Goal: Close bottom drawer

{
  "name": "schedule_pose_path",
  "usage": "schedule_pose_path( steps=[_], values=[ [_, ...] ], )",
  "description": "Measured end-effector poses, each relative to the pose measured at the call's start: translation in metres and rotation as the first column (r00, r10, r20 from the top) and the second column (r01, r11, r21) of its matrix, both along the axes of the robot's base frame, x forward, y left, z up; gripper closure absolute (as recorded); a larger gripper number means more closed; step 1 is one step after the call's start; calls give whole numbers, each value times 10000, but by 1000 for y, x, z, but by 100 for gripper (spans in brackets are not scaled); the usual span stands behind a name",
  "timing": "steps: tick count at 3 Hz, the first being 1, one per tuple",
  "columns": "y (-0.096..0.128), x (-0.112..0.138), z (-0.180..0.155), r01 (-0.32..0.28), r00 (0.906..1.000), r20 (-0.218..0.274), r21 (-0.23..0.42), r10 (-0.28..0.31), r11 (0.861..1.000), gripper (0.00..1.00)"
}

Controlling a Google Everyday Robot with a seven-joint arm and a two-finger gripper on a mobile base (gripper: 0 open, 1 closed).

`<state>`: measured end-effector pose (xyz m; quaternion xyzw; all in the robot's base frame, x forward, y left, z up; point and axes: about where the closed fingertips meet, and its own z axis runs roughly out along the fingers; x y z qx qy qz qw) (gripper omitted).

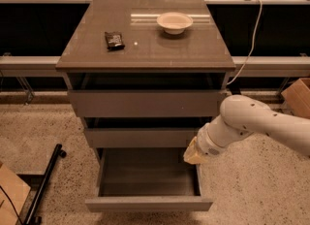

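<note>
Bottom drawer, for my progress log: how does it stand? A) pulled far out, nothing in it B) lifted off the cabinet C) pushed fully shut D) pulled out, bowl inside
A: the bottom drawer juts far out, its box bare; the gripper is at the rear of its right-hand wall.

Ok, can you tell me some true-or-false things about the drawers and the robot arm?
1. The bottom drawer is pulled far out. True.
2. The bowl sits inside the bottom drawer. False: it sits on the cabinet top.
3. The end effector is at the right side of the bottom drawer, just below the middle drawer. True.
4. The dark packet lies on the floor. False: it lies on the cabinet top, left of the bowl.
</note>
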<state>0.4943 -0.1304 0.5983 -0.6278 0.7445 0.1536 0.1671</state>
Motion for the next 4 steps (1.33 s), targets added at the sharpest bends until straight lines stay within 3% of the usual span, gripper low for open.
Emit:
schedule_pose_path(
  steps=[2,3,4],
  values=[
    [8,2,-76,-13,9988,-476,1492,85,9888,100],
    [17,0,-131,139,9937,-1119,2126,102,9770,100],
    [19,0,-134,106,9937,-1109,2057,125,9786,100]
  ],
)
